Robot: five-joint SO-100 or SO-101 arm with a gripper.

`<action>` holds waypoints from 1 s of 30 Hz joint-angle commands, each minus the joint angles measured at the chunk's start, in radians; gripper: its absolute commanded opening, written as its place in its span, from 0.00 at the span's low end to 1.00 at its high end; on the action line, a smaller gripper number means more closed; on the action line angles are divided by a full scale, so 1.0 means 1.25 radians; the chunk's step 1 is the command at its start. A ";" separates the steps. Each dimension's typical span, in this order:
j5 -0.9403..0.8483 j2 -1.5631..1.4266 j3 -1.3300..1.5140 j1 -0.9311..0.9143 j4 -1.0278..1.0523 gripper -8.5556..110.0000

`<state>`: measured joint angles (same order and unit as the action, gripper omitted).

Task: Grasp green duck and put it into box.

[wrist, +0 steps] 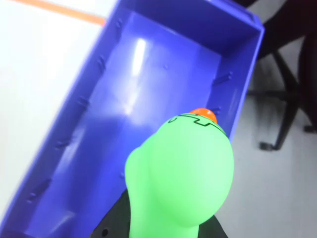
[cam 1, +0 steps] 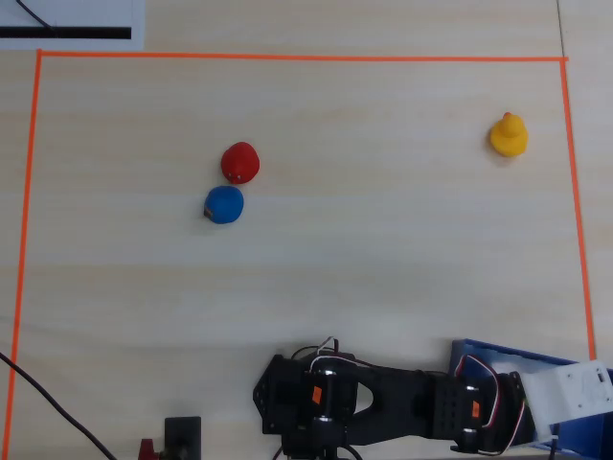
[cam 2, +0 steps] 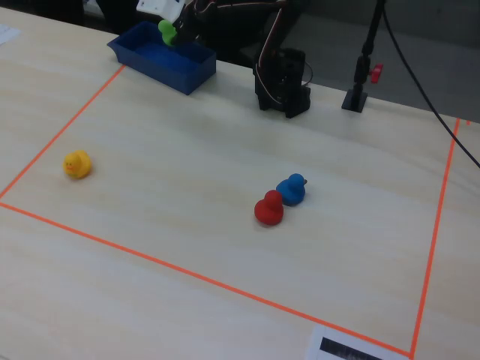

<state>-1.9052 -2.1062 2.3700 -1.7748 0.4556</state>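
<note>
Gripper (cam 2: 172, 31): jaws clenched on the small lime-green rubber toy duck (wrist: 181, 173), which fills the lower wrist view, orange beak uppermost, black line markings near the beak.

Green duck, location: held in the air above the shallow rectangular blue plastic box (wrist: 148, 94); in the fixed view it hangs over the box's interior (cam 2: 161, 56), clear of the floor.

Step in hand: carry complete, release pending, by judgement. Next move calls for opening the jaws over the glossy floor, perhaps after lowering, so that the duck lands inside the low walls.

Further out: red rubber duck (cam 1: 240, 162) and blue rubber duck (cam 1: 224, 204), touching; yellow rubber duck (cam 1: 509, 134), well apart; orange tape border (cam 1: 287, 57) on pale wooden table (cam 1: 383, 240).

Writing: none legible; white sheet (cam 2: 360, 346) with a dark bar, unreadable.
</note>
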 commanded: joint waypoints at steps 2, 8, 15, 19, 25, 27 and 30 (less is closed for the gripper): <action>-0.011 -0.033 -0.002 -0.010 -0.022 0.07; -0.011 -0.036 0.005 -0.017 -0.022 0.18; -0.011 -0.042 -0.001 -0.013 -0.018 0.29; -0.001 -0.050 -0.005 -0.004 -0.018 0.31; 0.113 -0.066 -0.104 0.229 0.029 0.21; 0.174 -0.069 -0.158 0.374 0.053 0.09; 0.222 -0.094 -0.199 0.589 0.128 0.07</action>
<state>-1.6950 -2.1522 2.2151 -1.3837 0.5308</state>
